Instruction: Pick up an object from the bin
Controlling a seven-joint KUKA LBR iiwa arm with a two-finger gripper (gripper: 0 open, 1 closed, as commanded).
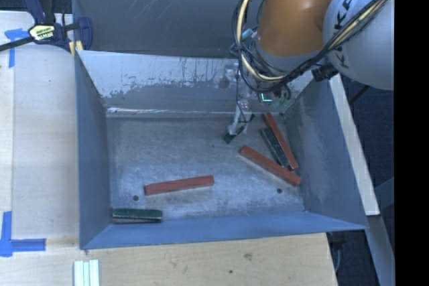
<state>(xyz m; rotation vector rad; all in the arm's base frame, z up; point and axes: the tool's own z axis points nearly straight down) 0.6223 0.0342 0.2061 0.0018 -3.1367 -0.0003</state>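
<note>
Nothing is lifted yet. The gripper (232, 132) hangs low just left of the crossed red and green sticks (275, 147), but I cannot tell whether it is spread or closed. Grasping and raising one remain.

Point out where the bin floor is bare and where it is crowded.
Bare: the wide floor between the back wall and the lone red bar, left of the claw. Crowded: the right side, where red and dark green bars lie heaped.

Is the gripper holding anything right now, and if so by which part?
Nothing is held. The gripper hangs over bare bin floor, just left of the nearest red bar and dark green bar.
</note>
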